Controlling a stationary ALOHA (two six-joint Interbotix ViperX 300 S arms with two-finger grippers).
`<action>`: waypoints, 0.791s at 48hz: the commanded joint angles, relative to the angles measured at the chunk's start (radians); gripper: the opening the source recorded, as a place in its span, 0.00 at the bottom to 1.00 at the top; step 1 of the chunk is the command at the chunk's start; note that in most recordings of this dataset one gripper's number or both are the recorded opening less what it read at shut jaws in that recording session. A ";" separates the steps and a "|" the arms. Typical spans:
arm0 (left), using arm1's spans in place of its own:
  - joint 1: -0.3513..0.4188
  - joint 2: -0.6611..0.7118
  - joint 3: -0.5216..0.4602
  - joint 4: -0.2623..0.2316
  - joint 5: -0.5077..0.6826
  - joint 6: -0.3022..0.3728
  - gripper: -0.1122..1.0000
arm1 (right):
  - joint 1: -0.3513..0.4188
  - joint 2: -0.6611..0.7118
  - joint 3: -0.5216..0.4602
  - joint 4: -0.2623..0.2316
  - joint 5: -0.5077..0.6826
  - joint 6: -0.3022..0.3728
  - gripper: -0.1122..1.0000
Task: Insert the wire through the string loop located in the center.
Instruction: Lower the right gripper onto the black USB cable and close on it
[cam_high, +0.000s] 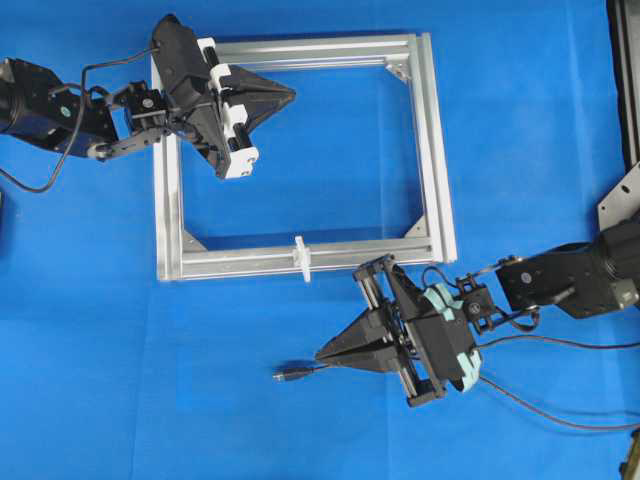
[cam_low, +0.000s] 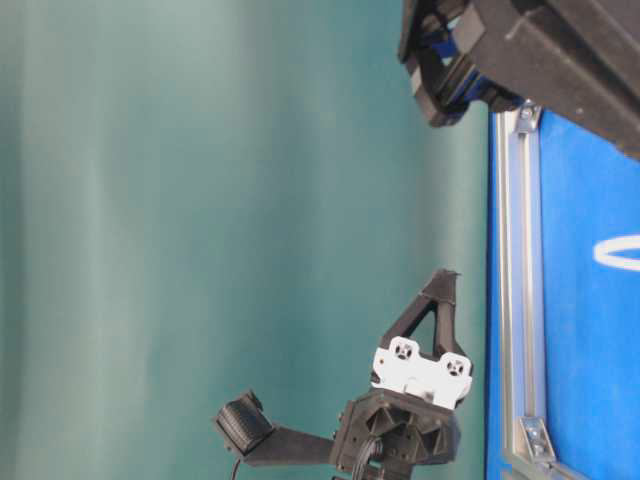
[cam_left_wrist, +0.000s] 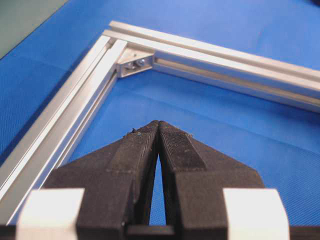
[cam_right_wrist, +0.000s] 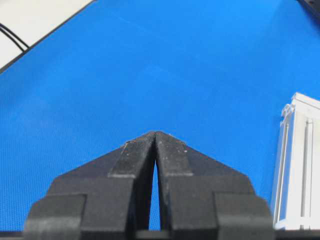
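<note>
The wire (cam_high: 300, 371) lies on the blue mat, its dark plug tip (cam_high: 283, 376) pointing left, and its cable runs right beneath my right gripper (cam_high: 320, 356). That gripper hovers over the wire, shut with nothing between its fingertips (cam_right_wrist: 156, 135); the wire is hidden in the right wrist view. The string loop (cam_high: 302, 258) is a small white tie on the near bar of the silver frame (cam_high: 432, 150), also visible as a white ring, the string loop (cam_low: 620, 252). My left gripper (cam_high: 290, 95) is shut and empty above the frame's far left corner (cam_left_wrist: 158, 125).
The frame's corner bracket (cam_left_wrist: 134, 64) lies ahead of the left fingers. A frame end (cam_right_wrist: 297, 165) shows at the right of the right wrist view. Thin arm cables (cam_high: 560, 345) trail right of the right arm. A grey mount (cam_high: 622, 200) stands at the right edge.
</note>
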 joint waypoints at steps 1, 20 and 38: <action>-0.003 -0.040 -0.023 0.009 0.021 -0.003 0.10 | 0.000 -0.044 -0.020 0.000 -0.003 -0.002 0.10; 0.002 -0.038 -0.021 0.014 0.031 -0.003 0.10 | 0.003 -0.049 -0.023 0.003 0.055 0.031 0.06; 0.002 -0.040 -0.020 0.014 0.031 -0.003 0.10 | 0.009 -0.048 -0.023 0.005 0.080 0.098 0.58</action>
